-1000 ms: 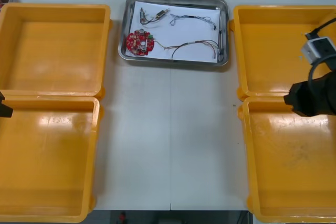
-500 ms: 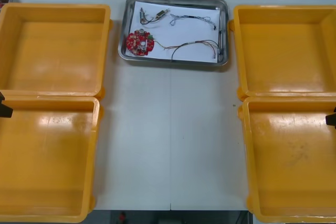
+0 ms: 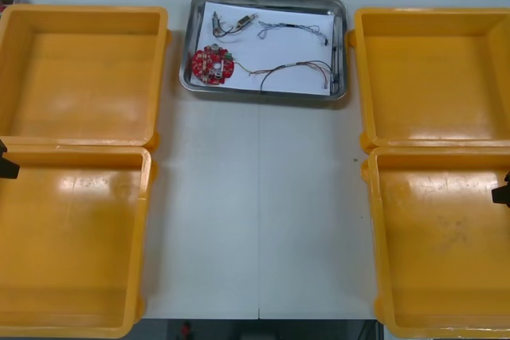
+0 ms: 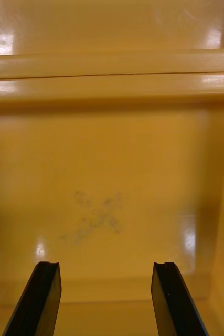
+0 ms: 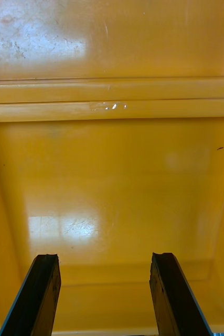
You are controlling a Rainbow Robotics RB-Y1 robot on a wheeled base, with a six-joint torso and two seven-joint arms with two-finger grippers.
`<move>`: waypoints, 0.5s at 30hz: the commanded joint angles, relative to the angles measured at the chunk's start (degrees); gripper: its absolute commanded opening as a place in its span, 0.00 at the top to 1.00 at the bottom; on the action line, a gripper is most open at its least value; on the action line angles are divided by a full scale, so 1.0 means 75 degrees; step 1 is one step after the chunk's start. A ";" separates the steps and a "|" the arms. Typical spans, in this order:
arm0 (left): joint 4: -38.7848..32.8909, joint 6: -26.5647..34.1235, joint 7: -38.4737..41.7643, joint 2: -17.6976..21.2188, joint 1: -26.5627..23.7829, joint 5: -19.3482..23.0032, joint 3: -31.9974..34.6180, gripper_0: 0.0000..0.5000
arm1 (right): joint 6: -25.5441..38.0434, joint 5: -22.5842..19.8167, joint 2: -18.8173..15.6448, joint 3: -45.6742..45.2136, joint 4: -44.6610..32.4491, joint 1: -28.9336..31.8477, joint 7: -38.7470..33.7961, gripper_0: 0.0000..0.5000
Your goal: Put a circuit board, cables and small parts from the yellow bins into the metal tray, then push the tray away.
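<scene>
We see the right pincer (image 4: 106, 265) wide open, gripping nothing, over the near right yellow bin (image 4: 112, 184), well off to the right of the metal tray (image 3: 263, 93). The left pincer (image 5: 105, 257) is the same, wide open and empty-handed, over the near left yellow bin (image 5: 112, 173), well left of the tray. The round red circuit board (image 3: 212, 64) is in the tray's near-left corner, with cables (image 3: 293, 68) beside it on the white lining. The tray sits at the far edge of the worktop (image 3: 255, 197).
</scene>
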 commanded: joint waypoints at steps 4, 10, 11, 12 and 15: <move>-0.0028 0.0047 -0.0529 0.0328 0.0117 -0.0063 0.0193 0.00 | 0.0021 -0.0110 -0.0211 -0.0092 0.0073 -0.0123 -0.0279 0.00; -0.0028 0.0047 -0.0529 0.0328 0.0117 -0.0063 0.0193 0.00 | 0.0021 -0.0133 -0.0211 0.0014 0.0073 -0.0123 -0.0267 0.00; -0.0028 0.0047 -0.0529 0.0328 0.0117 -0.0063 0.0193 0.00 | 0.0021 -0.0133 -0.0211 0.0049 0.0084 -0.0123 -0.0232 0.00; -0.0028 0.0047 -0.0529 0.0328 0.0117 -0.0063 0.0193 0.00 | 0.0021 -0.0133 -0.0211 0.0049 0.0084 -0.0123 -0.0232 0.00; -0.0028 0.0047 -0.0529 0.0328 0.0117 -0.0063 0.0193 0.00 | 0.0021 -0.0133 -0.0211 0.0049 0.0084 -0.0123 -0.0232 0.00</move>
